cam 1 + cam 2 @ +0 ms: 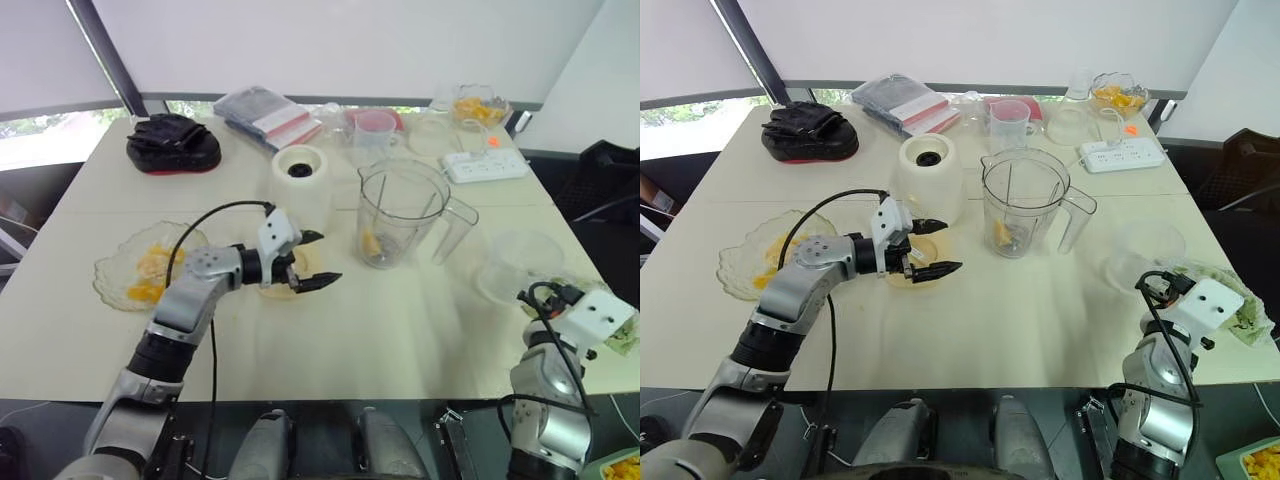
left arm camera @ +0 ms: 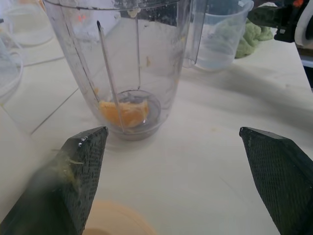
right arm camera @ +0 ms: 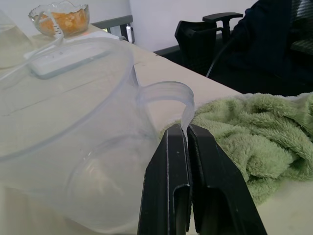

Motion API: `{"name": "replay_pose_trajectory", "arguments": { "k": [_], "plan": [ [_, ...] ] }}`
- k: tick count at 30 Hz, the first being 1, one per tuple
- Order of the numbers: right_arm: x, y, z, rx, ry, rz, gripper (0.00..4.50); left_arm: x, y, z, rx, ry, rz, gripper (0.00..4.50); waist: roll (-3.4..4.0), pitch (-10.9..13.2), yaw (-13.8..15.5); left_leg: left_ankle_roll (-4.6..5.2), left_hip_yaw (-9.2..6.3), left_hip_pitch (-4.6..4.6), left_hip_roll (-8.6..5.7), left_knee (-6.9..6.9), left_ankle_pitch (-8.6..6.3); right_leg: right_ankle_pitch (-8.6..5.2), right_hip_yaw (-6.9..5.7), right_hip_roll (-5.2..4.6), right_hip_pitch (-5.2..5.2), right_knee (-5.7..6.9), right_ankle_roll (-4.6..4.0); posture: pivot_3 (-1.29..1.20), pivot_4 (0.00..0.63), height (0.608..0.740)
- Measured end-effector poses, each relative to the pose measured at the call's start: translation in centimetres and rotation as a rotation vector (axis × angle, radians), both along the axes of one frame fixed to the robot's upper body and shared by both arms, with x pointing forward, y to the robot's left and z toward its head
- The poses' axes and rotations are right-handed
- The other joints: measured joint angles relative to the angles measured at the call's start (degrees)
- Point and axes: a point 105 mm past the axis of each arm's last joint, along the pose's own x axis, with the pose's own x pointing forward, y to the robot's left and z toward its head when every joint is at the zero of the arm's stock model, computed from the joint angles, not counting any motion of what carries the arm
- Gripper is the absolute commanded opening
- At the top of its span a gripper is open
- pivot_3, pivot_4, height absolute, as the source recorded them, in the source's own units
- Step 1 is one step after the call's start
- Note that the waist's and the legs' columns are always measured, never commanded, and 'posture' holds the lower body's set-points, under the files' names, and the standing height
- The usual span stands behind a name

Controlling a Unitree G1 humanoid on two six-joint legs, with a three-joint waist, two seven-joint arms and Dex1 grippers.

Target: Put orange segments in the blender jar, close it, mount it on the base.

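Black fingers pressed tight together make up the right claw [image 3: 186, 128]. It sits at the near right edge of the bench [image 1: 400, 340], and its tips are right at the handle of a clear plastic jug [image 3: 73, 142]. A fluffy green cloth [image 3: 264, 142] lies just beside it.

The left claw [image 1: 325, 258] is spread wide and holds nothing. It hangs low over a pale orange round thing [image 1: 290, 282] and points at the blender jar [image 1: 400, 215].

The blender jar is clear plastic with a handle and an open top. It stands upright on the bench, just beside the white blender base [image 1: 300, 170], not on it. One orange segment [image 2: 124, 111] lies at the bottom of the jar, and small juice spots stick to its wall.

To the left is a glass plate [image 1: 108, 272] with more orange pieces on it.

The bench is smooth and cream coloured. Farther back there are a black padded thing [image 1: 172, 143], some flat packets [image 1: 270, 115], a pink-rimmed cup [image 1: 375, 135], a white power strip [image 1: 485, 165] and a glass bowl [image 1: 478, 105] of orange pieces.

Behind the bench hangs a white blind [image 1: 350, 45], with a dark chair [image 1: 605, 180] off to the right.
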Motion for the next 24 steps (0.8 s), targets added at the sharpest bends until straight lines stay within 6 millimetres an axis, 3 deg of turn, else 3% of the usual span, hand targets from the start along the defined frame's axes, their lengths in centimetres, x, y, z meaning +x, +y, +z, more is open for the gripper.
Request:
{"name": "replay_pose_trajectory", "arguments": {
  "k": [7,11,24],
  "plan": [
    [0.32,0.16,0.36,0.0,-0.019,0.013,0.08,0.02,0.01,-0.12,0.004,0.004,-0.007,4.5,0.0,0.0,0.0,0.0,0.0,0.0,0.0,-0.01,0.0,0.0,0.0,0.0,0.0,0.0,0.0,0.0,0.15,0.74],
    [0.59,0.28,0.26,0.007,-0.018,0.027,1.43,0.01,0.01,-0.13,0.006,0.004,-0.008,4.5,0.0,0.0,-0.01,0.0,0.0,0.0,0.0,-0.01,0.0,0.0,0.0,0.0,0.0,-0.01,0.0,0.0,0.15,0.74],
    [0.56,-0.51,-0.21,-0.028,0.022,0.017,1.43,0.04,0.04,-0.12,0.004,0.001,0.001,4.5,0.01,0.0,0.0,0.0,0.0,0.0,0.0,-0.01,0.0,0.0,0.0,0.0,0.0,-0.01,0.0,0.0,0.15,0.74]
  ]
}}
